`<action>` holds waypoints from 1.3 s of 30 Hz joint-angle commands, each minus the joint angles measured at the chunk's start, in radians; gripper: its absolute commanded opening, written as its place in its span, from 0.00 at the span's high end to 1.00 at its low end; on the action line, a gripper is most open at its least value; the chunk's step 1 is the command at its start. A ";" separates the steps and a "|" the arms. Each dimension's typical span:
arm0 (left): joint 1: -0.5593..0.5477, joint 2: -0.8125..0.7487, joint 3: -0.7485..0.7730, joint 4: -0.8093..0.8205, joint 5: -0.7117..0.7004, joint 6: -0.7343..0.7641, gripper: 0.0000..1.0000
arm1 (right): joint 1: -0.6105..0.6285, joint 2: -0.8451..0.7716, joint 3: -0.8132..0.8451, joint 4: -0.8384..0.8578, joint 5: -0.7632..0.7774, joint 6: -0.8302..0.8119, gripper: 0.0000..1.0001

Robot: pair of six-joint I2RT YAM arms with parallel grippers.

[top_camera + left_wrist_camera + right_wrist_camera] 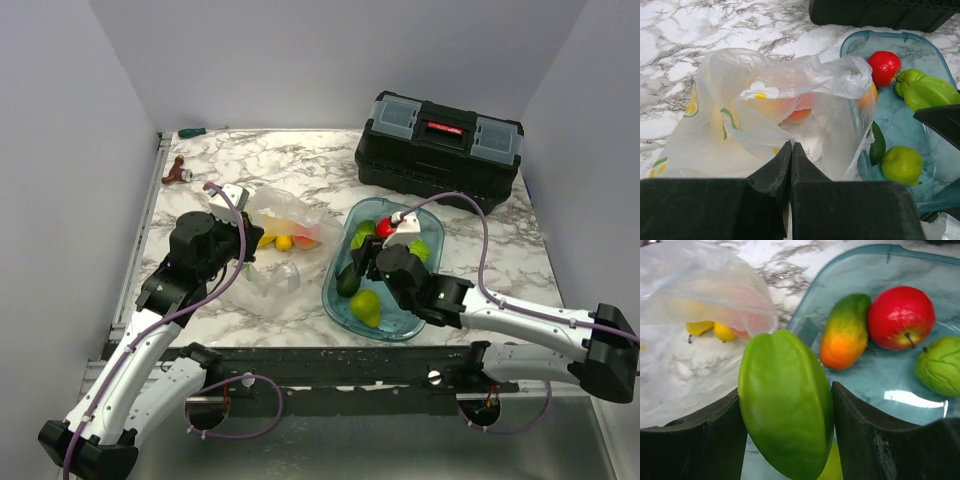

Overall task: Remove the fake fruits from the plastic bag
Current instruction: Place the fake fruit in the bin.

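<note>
My left pincer (pixel 791 159) is pinched shut on a fold of the plastic bag (pixel 765 110). Its own camera shows the bag puffed up just ahead of it, with an orange-red fruit (pixel 799 115) inside. To its right, the bag's edge lies over the rim of the blue tray (pixel 865 40).

My right pincer (pixel 786 390) squeezes a green ridged fruit (pixel 782 430) between its two fingers. This camera shows the yellow fruits (pixel 715 331) in the bag's mouth, ahead and to the left of the pincer. Ahead and to the right, in the tray, lie a green-and-orange fruit (pixel 845 332), a red apple (pixel 900 317) and a bumpy green fruit (pixel 940 365).

The top view shows the black toolbox (pixel 440 145), far ahead of both pincers. It also shows open bench (pixel 515 235) to the right of my right pincer.
</note>
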 commanded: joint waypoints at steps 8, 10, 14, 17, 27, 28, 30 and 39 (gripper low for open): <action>0.003 -0.010 0.004 0.007 -0.015 0.006 1.00 | -0.291 0.041 -0.095 -0.063 -0.262 0.168 0.99; 0.003 -0.007 0.007 0.005 -0.008 0.006 1.00 | -0.293 0.036 -0.111 -0.044 -0.278 0.172 0.99; 0.002 0.007 0.012 0.003 0.014 0.006 1.00 | -0.299 0.039 -0.135 -0.030 -0.310 0.177 0.99; 0.003 0.013 0.013 0.004 0.027 0.006 1.00 | -0.302 0.058 -0.146 -0.023 -0.341 0.188 0.96; 0.003 0.010 0.008 0.016 0.059 0.007 1.00 | -0.308 0.208 -0.145 0.026 -0.413 0.180 0.71; 0.003 0.008 0.007 0.019 0.064 0.007 1.00 | -0.308 0.215 -0.142 0.026 -0.414 0.177 0.66; 0.002 0.006 0.006 0.022 0.070 0.009 1.00 | -0.308 0.220 -0.140 0.026 -0.413 0.172 0.57; 0.002 0.000 0.004 0.028 0.098 0.010 1.00 | -0.308 0.229 -0.143 0.030 -0.406 0.159 0.30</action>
